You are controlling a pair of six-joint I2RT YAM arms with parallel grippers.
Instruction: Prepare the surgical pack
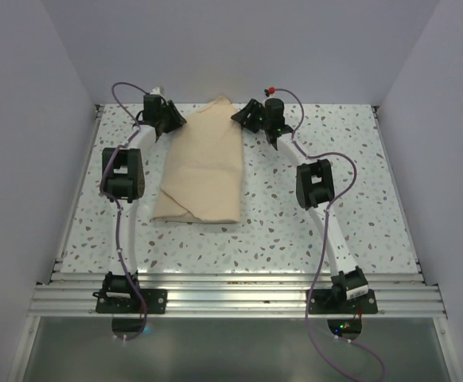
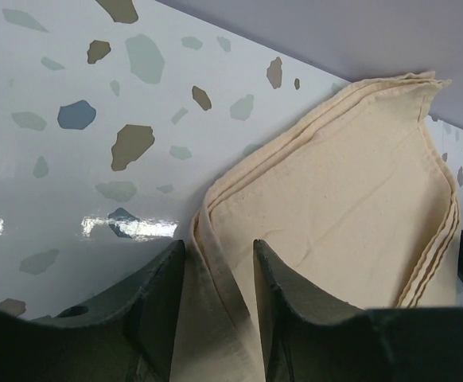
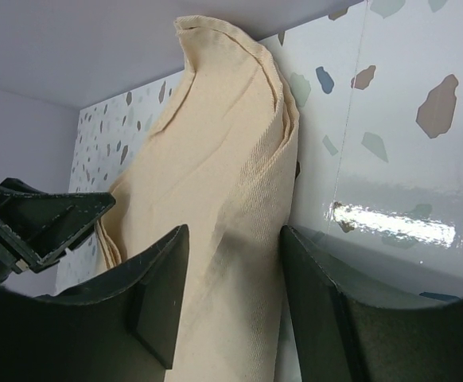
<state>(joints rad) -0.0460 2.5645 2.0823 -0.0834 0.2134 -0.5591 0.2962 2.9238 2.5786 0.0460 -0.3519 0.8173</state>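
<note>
Both reach far out toward twelve o'clock: the right gripper (image 3: 235, 231) straddles the tan sheet (image 1: 204, 171), as does the left gripper (image 2: 219, 247), grip unclear. The sheet's length runs twelve-to-six.

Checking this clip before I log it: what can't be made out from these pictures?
Anything inside the cloth: all views, hidden by its folds.
Whether the left gripper and right gripper clamp the cloth or just straddle it: wrist views, cloth fills the gaps.
Where the jaws meet the cloth: top view, too small and dark.
</note>
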